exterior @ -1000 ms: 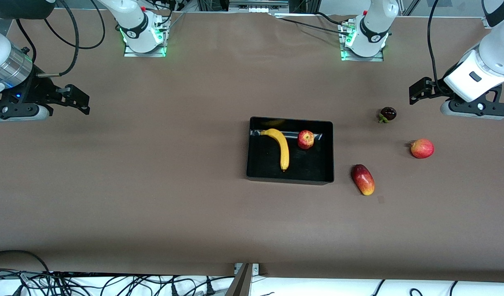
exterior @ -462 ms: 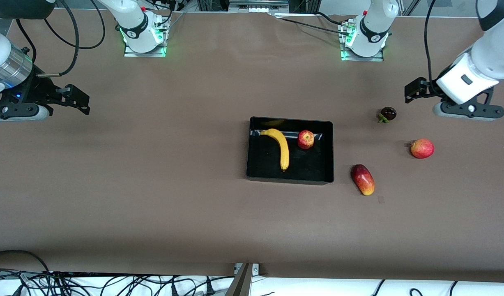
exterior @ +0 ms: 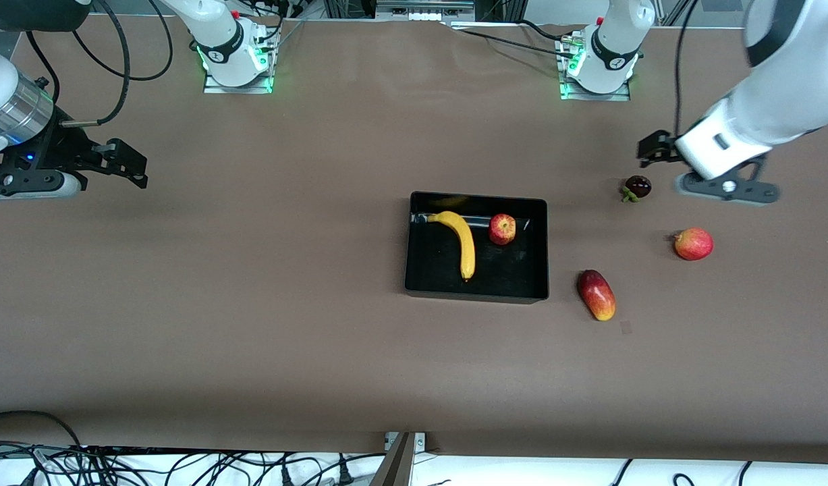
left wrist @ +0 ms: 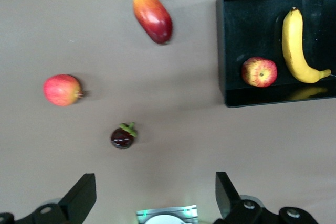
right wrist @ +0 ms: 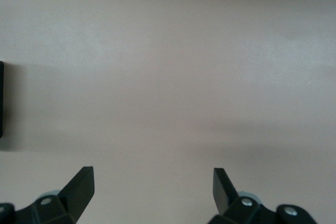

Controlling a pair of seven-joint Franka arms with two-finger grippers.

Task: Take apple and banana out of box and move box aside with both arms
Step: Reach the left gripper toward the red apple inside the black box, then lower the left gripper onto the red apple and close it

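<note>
The black box (exterior: 508, 273) sits mid-table. The yellow banana (exterior: 460, 241) and the small red-yellow apple (exterior: 502, 229) lie inside it, side by side and apart. All three also show in the left wrist view: the box (left wrist: 227, 51), the banana (left wrist: 295, 45) and the apple (left wrist: 259, 72). My left gripper (exterior: 650, 150) is open and empty in the air, over the table beside a dark purple fruit (exterior: 637, 186); the left wrist view shows it wide open (left wrist: 153, 195). My right gripper (exterior: 129, 166) waits open and empty over bare table at the right arm's end, as the right wrist view shows (right wrist: 152, 187).
An oblong red-yellow mango (exterior: 596, 294) lies beside the box toward the left arm's end. A round red fruit with a pointed crown (exterior: 693, 244) lies farther toward that end. The dark purple fruit lies farther from the front camera than both. Cables run along the table's front edge.
My left arm has swung in from its end of the table toward the dark purple fruit, with its gripper still open. The right arm and all fruits have not moved.
</note>
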